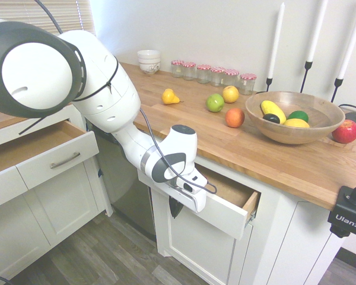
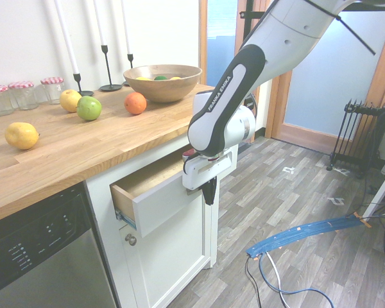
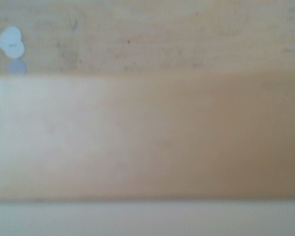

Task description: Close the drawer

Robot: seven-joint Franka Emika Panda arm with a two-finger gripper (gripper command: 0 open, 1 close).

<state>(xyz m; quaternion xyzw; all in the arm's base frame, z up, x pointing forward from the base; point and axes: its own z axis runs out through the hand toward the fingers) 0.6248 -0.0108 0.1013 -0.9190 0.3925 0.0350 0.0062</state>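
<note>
The drawer (image 1: 222, 211) sits just under the edge of the wooden counter (image 1: 273, 157), partly pulled out, its white front tilted away from the cabinet and a strip of its brown bottom (image 2: 155, 174) and light wood side showing. The gripper (image 2: 210, 191) points straight down against the outer face of the drawer front, its dark fingers (image 1: 175, 208) pressed together with nothing between them; whether they touch the handle cannot be told, since the hand covers that part. In the wrist view only blurred wood of the drawer (image 3: 147, 137), a few small pale round spots and the pale top edge of its front show. On the counter above the drawer stands a wooden bowl (image 1: 293, 133) holding yellow and green fruit, with a red apple (image 1: 345, 131) just beside it at the counter's far end. An orange (image 1: 234, 117), a green apple (image 1: 215, 103), a yellow apple (image 1: 230, 94) and a yellow pear (image 1: 169, 97) lie on the counter behind the drawer. A row of 6 jars (image 1: 212, 74) with red-checked lids and stacked white bowls (image 1: 149, 61) line the counter's back edge by the wall, and 3 tall white candles (image 1: 317, 35) rise behind the bowl. A narrower drawer (image 1: 53, 155) stands open in the next cabinet, well apart from the counter's drawer.
</note>
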